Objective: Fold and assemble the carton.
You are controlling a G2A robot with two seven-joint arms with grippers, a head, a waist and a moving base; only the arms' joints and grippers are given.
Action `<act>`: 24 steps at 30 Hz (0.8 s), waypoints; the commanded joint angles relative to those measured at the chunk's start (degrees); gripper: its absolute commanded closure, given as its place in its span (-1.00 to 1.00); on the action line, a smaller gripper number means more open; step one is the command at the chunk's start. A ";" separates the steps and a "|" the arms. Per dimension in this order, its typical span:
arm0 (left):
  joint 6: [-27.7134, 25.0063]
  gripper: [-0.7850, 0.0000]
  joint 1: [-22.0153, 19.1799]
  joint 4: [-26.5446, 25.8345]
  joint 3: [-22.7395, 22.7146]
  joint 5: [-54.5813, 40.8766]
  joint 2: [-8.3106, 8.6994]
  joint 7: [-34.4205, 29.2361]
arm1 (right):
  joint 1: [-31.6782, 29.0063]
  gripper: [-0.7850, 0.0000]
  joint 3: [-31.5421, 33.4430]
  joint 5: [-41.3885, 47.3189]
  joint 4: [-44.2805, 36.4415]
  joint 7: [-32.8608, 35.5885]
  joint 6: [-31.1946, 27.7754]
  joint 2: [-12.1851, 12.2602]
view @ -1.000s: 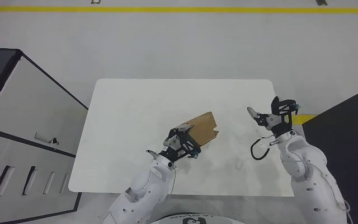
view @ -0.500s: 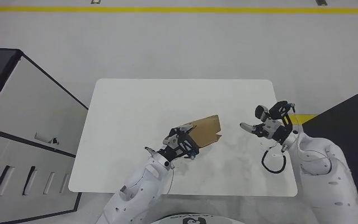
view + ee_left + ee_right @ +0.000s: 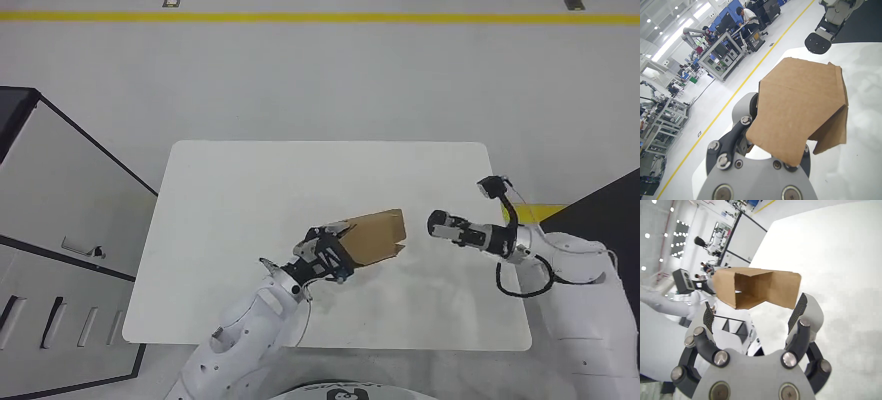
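Left gripper [image 3: 327, 262] is clamped on the half-opened carton [image 3: 375, 238]. Right gripper [image 3: 437, 222] sits spread open beside its right end, and should probably grab there next.

Top view overhead, far; wrist views close, facing opposite ways, sharing carton [image 3: 372, 238].

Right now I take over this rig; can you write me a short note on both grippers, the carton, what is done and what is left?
Left gripper: shut on one end of the brown cardboard carton, holding it over the middle of the white table.
Right gripper: open, empty, pointing at the carton's far open end, apart from it.
Done: the carton is opened into a square tube.
Left: the end flaps are not folded shut; probably the right gripper does that next.
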 commanded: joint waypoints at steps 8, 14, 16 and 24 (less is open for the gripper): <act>-0.50 1.00 -0.29 0.34 -0.03 -1.21 0.04 0.12 | -0.42 -1.00 -1.35 4.78 0.33 -0.56 2.59 -0.18; -1.70 1.00 -0.68 0.48 -0.35 -5.12 0.10 1.09 | 1.69 -1.00 -2.43 16.34 4.31 6.07 6.93 0.03; -1.91 1.00 -0.76 0.58 -0.25 -6.92 0.06 1.49 | 2.53 -1.00 -2.95 18.42 5.71 7.56 7.69 0.05; -1.73 1.00 -1.18 1.06 -0.01 -9.62 0.09 1.95 | 4.29 -1.00 -5.88 23.04 7.18 8.83 8.84 -0.10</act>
